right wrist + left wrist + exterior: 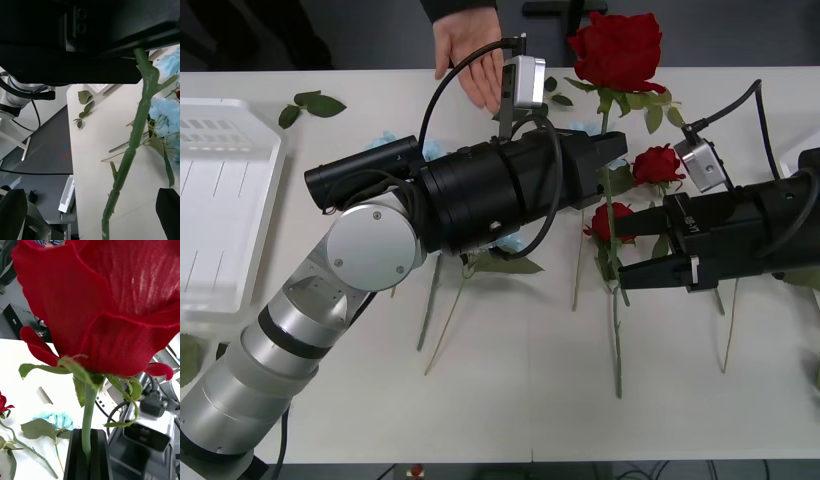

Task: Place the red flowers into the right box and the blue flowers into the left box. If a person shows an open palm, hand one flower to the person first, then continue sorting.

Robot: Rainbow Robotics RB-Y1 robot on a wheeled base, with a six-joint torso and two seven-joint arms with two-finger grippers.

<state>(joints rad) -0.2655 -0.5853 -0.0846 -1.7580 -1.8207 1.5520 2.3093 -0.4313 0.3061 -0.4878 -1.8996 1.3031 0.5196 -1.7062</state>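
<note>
At table's left, left box [225,215] w/ nothing inside; left pincer [89,455] clamped on rose [616,48].

Front view overhead, wrist views close, sharing held rose [616,48]

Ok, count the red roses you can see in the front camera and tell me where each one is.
3. One rose is held up in the left gripper, near the person's hand. Two lie on the table: one beside the right gripper, one below it. More may be hidden under the arms.
</note>
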